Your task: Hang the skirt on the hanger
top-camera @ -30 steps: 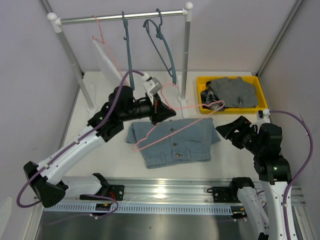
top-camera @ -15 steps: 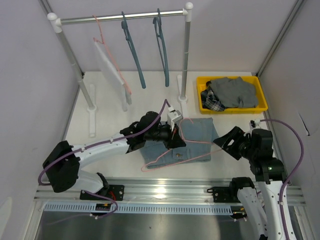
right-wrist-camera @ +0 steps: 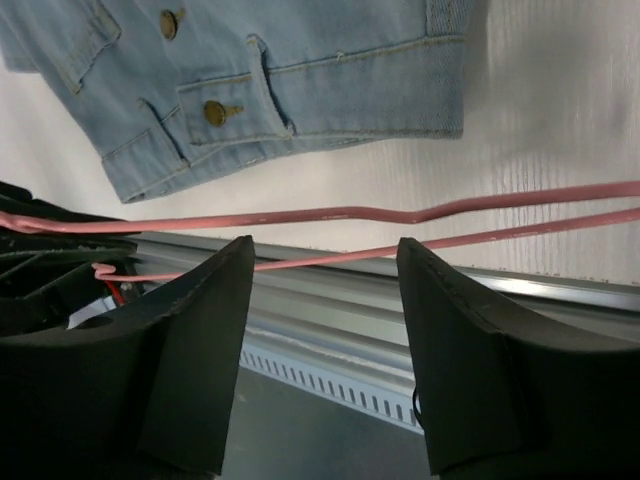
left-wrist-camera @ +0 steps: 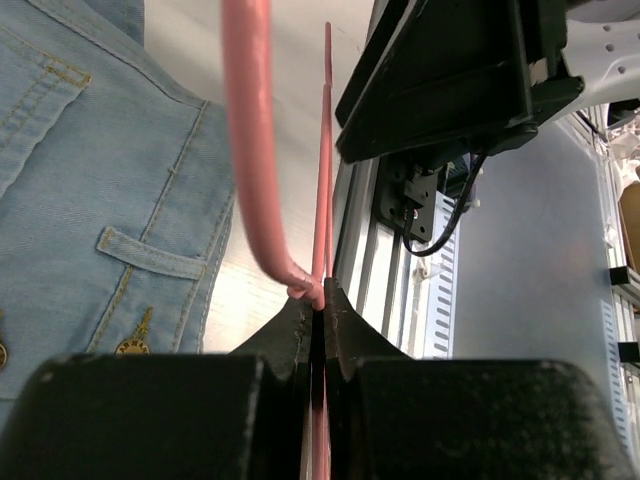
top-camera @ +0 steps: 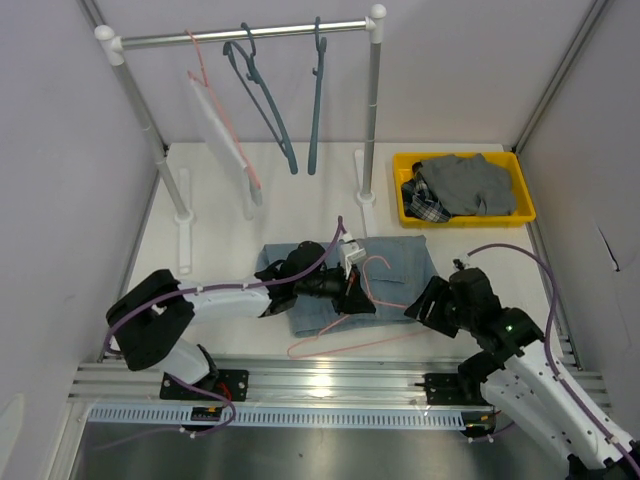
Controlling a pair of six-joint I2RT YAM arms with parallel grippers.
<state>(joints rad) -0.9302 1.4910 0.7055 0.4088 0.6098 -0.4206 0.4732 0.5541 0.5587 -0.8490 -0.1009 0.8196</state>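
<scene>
Skirt (top-camera: 405, 262) under pink hanger (left-wrist-camera: 250, 150); yellow bin (top-camera: 470, 220) beyond

White table (top-camera: 215, 225), denim skirt (top-camera: 405, 258) flat, yellow bin (top-camera: 465, 221) far right

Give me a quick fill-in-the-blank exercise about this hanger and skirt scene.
The left hand is shut on the ___ hanger. The denim skirt lies on the ___. The right hand is ___, gripping nothing. The grey clothes sit in a ___ bin.
Missing words: pink, table, open, yellow.
</scene>
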